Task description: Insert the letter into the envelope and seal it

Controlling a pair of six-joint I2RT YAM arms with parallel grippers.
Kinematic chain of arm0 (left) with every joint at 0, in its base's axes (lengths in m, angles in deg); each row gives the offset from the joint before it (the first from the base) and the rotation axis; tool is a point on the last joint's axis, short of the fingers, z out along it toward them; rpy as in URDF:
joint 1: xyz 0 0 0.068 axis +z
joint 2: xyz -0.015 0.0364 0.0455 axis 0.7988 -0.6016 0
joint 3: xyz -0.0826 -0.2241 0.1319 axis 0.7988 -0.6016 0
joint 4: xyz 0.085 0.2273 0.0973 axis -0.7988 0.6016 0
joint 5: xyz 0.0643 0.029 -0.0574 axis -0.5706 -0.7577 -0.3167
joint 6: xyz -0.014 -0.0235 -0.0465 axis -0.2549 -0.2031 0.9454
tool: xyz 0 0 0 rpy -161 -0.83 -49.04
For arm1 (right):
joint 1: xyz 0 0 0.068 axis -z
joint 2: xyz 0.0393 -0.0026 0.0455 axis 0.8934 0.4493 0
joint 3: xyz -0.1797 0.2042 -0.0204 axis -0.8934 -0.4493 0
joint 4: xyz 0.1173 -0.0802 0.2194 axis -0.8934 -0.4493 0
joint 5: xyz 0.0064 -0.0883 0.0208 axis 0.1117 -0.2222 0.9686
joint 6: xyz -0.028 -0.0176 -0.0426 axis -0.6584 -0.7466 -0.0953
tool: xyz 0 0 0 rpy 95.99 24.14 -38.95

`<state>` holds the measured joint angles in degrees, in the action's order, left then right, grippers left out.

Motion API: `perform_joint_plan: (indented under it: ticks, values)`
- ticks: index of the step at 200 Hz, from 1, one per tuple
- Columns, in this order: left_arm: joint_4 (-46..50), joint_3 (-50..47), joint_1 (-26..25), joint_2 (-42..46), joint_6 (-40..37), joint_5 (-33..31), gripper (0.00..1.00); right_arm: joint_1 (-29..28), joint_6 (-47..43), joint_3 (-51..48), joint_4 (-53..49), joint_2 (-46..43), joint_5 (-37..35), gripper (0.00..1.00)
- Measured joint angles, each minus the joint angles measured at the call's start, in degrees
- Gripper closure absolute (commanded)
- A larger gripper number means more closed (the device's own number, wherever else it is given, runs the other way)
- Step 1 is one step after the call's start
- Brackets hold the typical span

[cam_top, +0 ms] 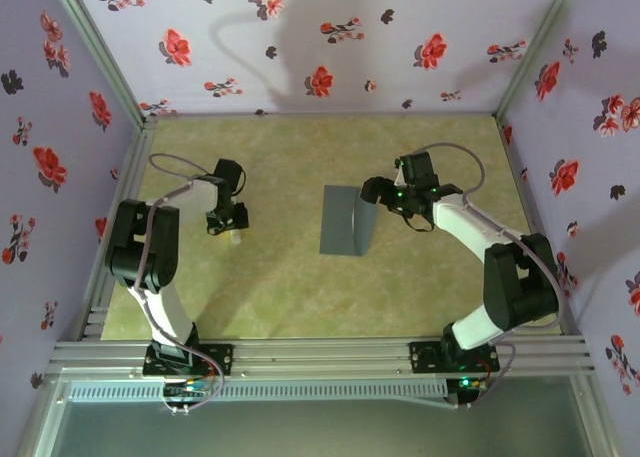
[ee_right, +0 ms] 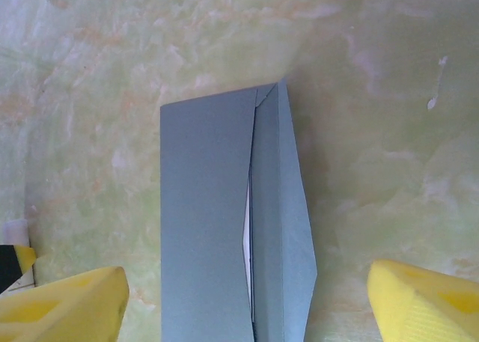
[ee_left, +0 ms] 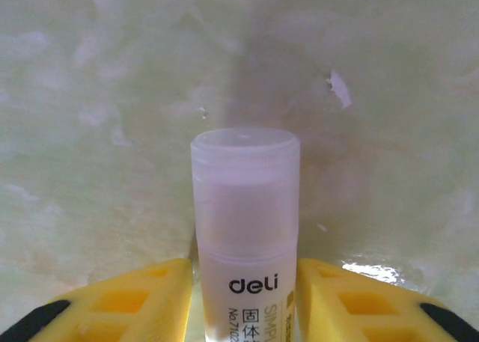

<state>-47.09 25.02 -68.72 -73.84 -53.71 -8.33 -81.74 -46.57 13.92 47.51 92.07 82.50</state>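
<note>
The slate-grey envelope (cam_top: 345,220) lies flat mid-table, its flap (ee_right: 288,230) hinged open along the right side. A thin white sliver of the letter (ee_right: 247,230) shows in the envelope's mouth; the rest is hidden inside. My right gripper (cam_top: 375,192) hovers over the envelope's right edge, open, with its yellow fingers (ee_right: 67,301) wide on either side of the envelope (ee_right: 206,222). On the left of the table, my left gripper (cam_top: 228,227) has its yellow pads (ee_left: 150,293) closing in on both sides of a translucent white glue stick (ee_left: 245,207) with its cap on.
Floral-papered walls enclose the green marbled tabletop (cam_top: 290,297) on three sides. A small white fleck (ee_right: 438,84) marks the surface right of the envelope. Open tabletop lies between the two arms and in front of the envelope.
</note>
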Motion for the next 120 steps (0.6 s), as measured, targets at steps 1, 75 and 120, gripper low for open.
perform_joint_plan:
  ticks: [1,75,120]
  values:
    - [0.00,0.00,0.00,0.00,0.00,-0.02,0.61,0.00,0.00,0.00,0.00,0.02,-0.02,0.17]
    - [0.31,0.17,-0.35,0.17,0.15,-1.33,0.95,0.07,0.02,0.00,0.04,0.42,0.28,0.18]
    - [0.31,0.20,-0.48,0.28,-0.17,-1.40,1.00,0.07,0.02,0.00,0.04,0.57,0.68,0.18]
